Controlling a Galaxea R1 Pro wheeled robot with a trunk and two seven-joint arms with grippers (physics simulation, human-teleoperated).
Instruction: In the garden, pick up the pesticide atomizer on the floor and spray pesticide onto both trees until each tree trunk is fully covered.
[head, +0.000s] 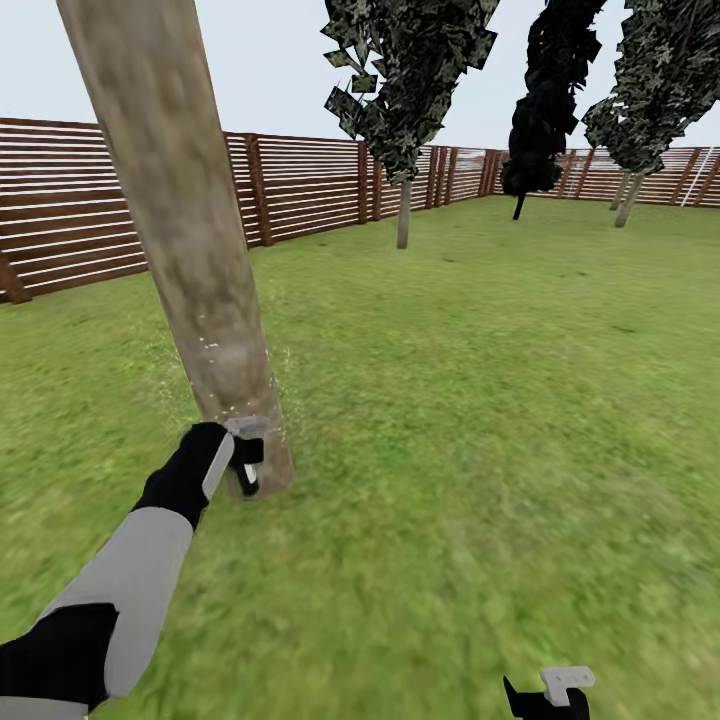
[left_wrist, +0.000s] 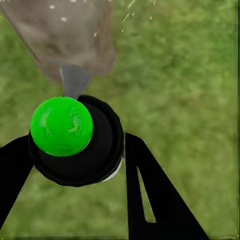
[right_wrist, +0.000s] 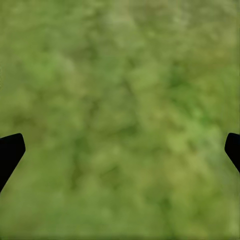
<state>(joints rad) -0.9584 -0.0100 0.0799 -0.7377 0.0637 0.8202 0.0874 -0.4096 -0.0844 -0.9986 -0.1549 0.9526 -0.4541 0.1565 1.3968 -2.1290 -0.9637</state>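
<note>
A thick mottled grey-beige tree trunk (head: 185, 230) rises from the grass floor (head: 480, 400) at the left. My left gripper (head: 245, 462) is at the trunk's base, shut on the pesticide atomizer (head: 250, 430). In the left wrist view the atomizer (left_wrist: 75, 140) shows a bright green ball on a black round body, with a grey nozzle aimed at the trunk (left_wrist: 65, 35). White pesticide specks (head: 212, 345) dot the lower bark and the air beside it. A second tree (head: 404, 212) stands far back near the fence. My right gripper (head: 550, 695) hangs open over grass at the lower right.
A brown slatted wooden fence (head: 300, 185) rings the lawn at the back. More trees with dark crowns (head: 628, 200) stand at the far right. Open grass spreads between the near trunk and the far trees.
</note>
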